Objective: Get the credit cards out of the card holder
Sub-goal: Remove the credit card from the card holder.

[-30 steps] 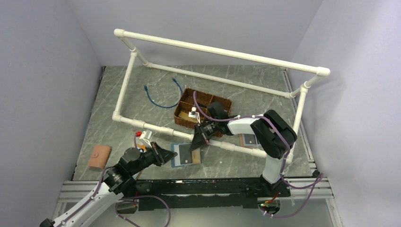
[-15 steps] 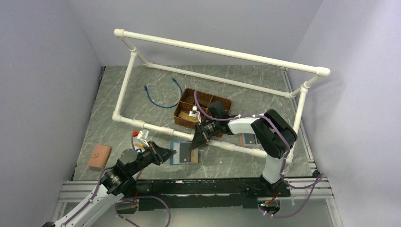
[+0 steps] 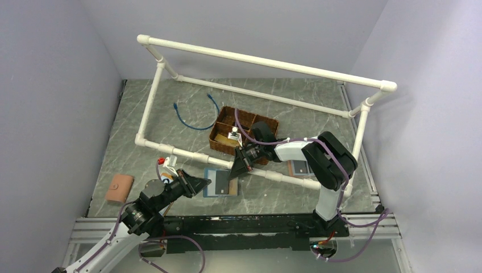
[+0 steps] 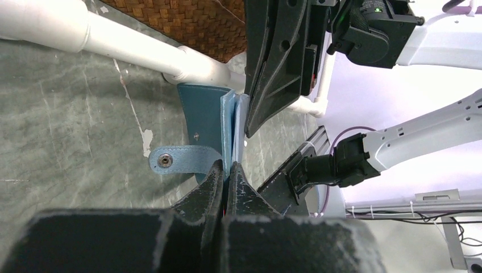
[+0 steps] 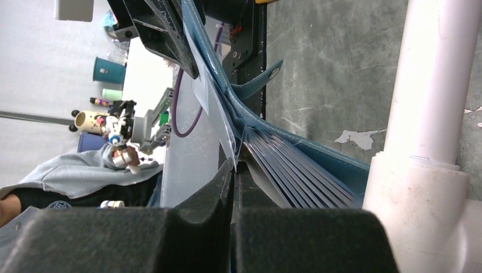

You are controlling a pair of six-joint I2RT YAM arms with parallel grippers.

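Slate-blue card holder (image 4: 202, 122) lies on the tabletop (image 3: 273, 196), its edge pinched in the left pincer (image 4: 227, 170) as an anchor, while the right pincer (image 5: 234, 168) is pressed together on what seems a thin inner leaf (image 3: 221, 183).

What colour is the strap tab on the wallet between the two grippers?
The strap tab is slate blue with a silver snap; left wrist view shows it best.

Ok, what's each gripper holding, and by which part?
Left gripper pinches the card holder by its edge near the strap tab; right gripper pinches a thin inner leaf.
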